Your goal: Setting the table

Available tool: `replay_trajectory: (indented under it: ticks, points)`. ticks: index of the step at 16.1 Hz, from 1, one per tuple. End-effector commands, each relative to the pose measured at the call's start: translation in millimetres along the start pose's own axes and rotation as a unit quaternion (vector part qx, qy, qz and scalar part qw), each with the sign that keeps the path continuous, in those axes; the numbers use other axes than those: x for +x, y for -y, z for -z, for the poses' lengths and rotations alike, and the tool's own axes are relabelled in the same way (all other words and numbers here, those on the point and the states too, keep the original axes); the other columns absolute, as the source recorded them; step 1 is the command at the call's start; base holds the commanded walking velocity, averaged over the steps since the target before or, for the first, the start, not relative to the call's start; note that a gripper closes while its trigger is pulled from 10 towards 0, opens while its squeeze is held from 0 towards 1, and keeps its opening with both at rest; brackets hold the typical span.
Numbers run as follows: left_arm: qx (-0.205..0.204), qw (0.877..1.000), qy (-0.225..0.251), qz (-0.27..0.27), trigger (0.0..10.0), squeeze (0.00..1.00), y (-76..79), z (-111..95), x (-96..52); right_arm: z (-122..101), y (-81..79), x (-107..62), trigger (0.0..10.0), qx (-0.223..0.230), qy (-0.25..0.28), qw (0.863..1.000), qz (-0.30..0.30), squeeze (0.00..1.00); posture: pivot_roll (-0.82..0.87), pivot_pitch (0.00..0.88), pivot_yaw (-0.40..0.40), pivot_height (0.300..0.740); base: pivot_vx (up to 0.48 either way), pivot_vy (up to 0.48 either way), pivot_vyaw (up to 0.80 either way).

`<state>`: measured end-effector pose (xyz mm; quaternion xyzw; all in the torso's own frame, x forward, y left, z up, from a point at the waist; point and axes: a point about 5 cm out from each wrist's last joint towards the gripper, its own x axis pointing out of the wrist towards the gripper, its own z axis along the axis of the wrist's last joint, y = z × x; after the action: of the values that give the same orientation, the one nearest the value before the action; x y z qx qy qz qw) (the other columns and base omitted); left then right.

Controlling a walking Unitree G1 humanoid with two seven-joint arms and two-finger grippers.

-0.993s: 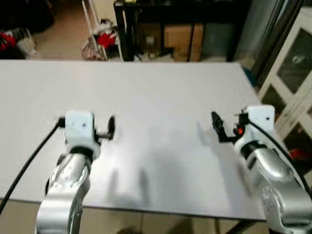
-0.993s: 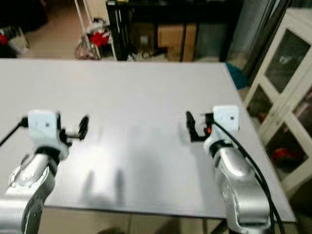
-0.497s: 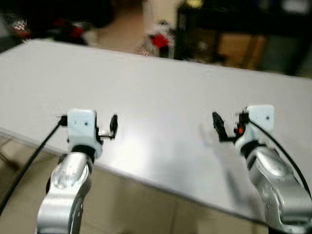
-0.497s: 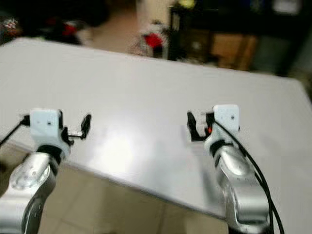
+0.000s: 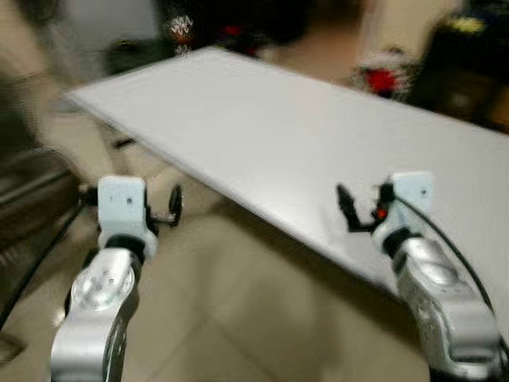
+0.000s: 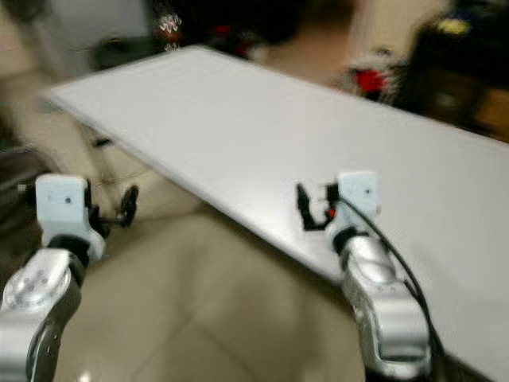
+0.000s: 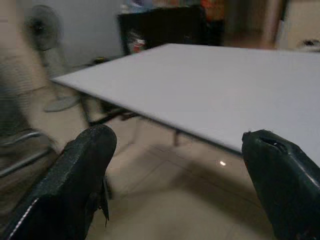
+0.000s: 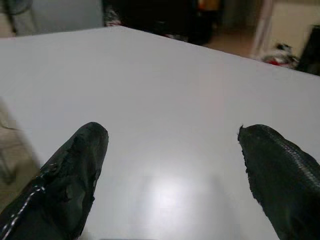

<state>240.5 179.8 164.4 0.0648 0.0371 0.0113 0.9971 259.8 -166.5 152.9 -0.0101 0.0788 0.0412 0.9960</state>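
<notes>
The bare white table (image 5: 270, 135) runs diagonally across a beige tiled floor (image 5: 238, 318). The right gripper (image 8: 170, 165) hovers above its edge, fingers spread; the left gripper (image 7: 175, 175), also spread, hangs over the floor. A fan (image 7: 42, 35) stands behind.

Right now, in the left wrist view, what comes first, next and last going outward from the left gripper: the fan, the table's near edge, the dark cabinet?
From the left gripper:
1. Table's near edge, just ahead.
2. Fan, off to one side by the wall.
3. Dark cabinet, beyond the table.
</notes>
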Motion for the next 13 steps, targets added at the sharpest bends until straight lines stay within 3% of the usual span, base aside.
replay_trajectory:
  ticks: [1,13]
  points:
    - [0.005,1.0,-0.005,-0.009,10.0,0.0,-5.6,1.2,-1.3,-6.4,-7.1,2.4,10.0,0.002,0.013,1.0,-0.016,1.0,0.03,0.0,0.006,0.74,0.0,0.401,0.8]
    - [0.011,1.0,-0.006,-0.009,10.0,0.0,-9.3,0.8,-1.0,-1.1,-11.9,7.5,10.0,0.016,0.014,0.999,-0.024,1.0,0.05,0.0,0.023,0.74,0.0,0.403,0.8]
